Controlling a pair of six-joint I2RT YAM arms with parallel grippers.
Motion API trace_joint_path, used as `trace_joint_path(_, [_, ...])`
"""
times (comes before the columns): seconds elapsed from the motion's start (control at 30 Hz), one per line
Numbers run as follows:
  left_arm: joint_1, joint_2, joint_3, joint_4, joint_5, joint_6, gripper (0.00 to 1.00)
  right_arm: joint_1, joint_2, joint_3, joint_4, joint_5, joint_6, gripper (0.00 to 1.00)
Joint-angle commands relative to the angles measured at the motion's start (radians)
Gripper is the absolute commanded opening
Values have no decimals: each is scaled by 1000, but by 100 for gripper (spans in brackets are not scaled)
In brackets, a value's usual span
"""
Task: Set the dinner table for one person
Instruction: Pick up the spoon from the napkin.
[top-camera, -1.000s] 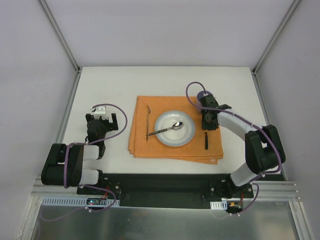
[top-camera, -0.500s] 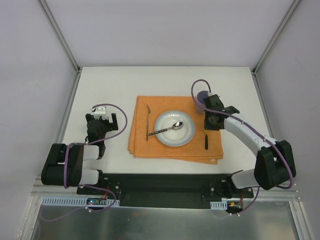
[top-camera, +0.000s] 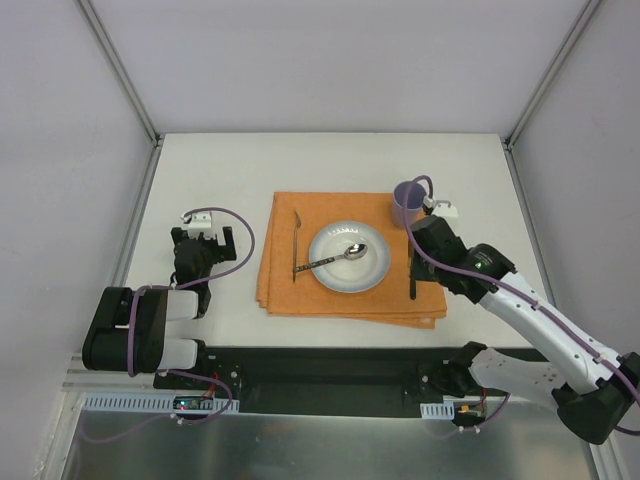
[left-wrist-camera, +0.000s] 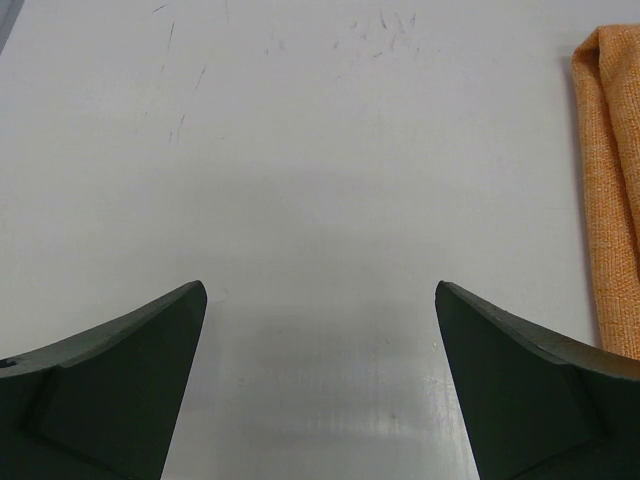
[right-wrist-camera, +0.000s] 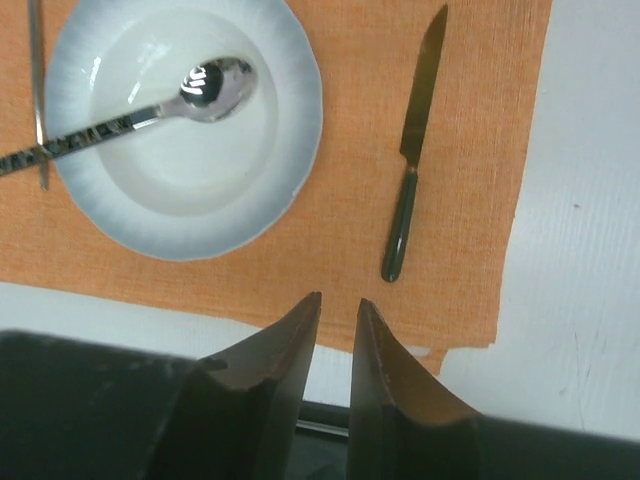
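Note:
The white dinner table (top-camera: 220, 170) bears an orange placemat (top-camera: 350, 300). On it a white plate (top-camera: 348, 256) holds a spoon (top-camera: 335, 258). A fork (top-camera: 296, 243) lies left of the plate and a black-handled knife (top-camera: 412, 278) lies right of it. A purple cup (top-camera: 408, 203) stands upright at the mat's far right corner. My right gripper (top-camera: 428, 245) hovers above the knife, apart from the cup. In the right wrist view the gripper (right-wrist-camera: 338, 300) is nearly shut and empty over the mat (right-wrist-camera: 330, 240), with the plate (right-wrist-camera: 185, 130) and knife (right-wrist-camera: 412, 150) below. My left gripper (top-camera: 204, 236) is open and empty.
The left wrist view shows the open gripper (left-wrist-camera: 320, 290) over bare table (left-wrist-camera: 320, 150), with the placemat's left edge (left-wrist-camera: 610, 200) at the right. Metal frame posts stand at the table's far corners. The black base rail runs along the near edge.
My right gripper has drawn back from the purple cup toward the near right, leaving the cup standing on the mat's corner. The left arm has not moved.

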Motion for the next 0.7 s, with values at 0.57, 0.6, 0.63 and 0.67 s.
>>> trace_joint_path(0.57, [5, -16, 12, 49, 22, -15, 100, 162, 643, 566, -510, 272, 1243, 46])
trace_joint_path(0.6, [5, -15, 12, 51, 20, -15, 99, 170, 733, 608, -559, 252, 1260, 47])
trace_joint_path(0.63, [5, -16, 12, 49, 22, -14, 99, 177, 768, 643, -564, 240, 1272, 47])
trace_joint_path(0.67, [5, -16, 12, 49, 22, -15, 99, 180, 806, 701, -560, 229, 1284, 47])
